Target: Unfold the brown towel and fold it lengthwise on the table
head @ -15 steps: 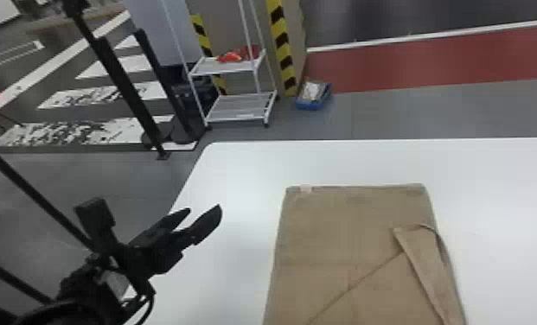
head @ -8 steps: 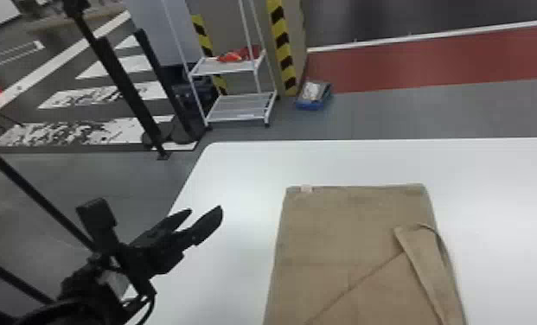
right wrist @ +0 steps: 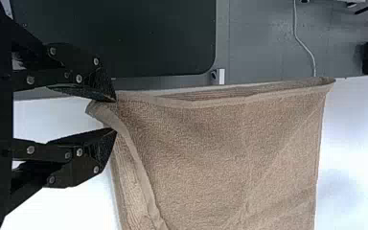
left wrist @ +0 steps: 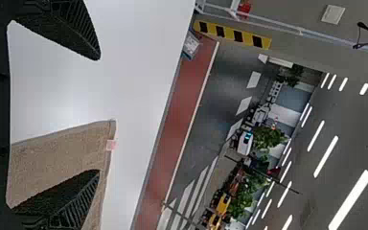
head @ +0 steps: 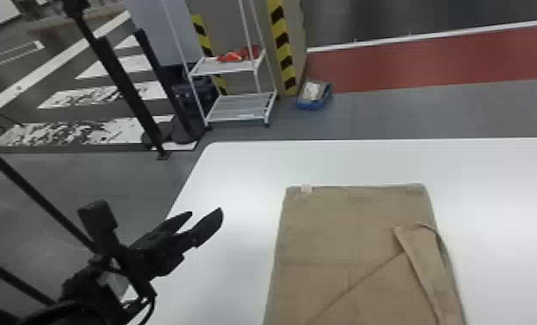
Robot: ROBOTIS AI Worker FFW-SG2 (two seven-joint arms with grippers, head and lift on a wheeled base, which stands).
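Black right fingers (right wrist: 98, 145) closing on towel (right wrist: 220, 153)

A white, round-cornered table (head: 366, 162) — and on it, the folded brown towel (head: 336, 242)

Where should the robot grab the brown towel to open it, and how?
Pinch the towel by the pointed tip of its turned-over flap, coming down from above and slightly from the right. That tip lies on top of the flat part and looks loose, so a finger could probably slip under.
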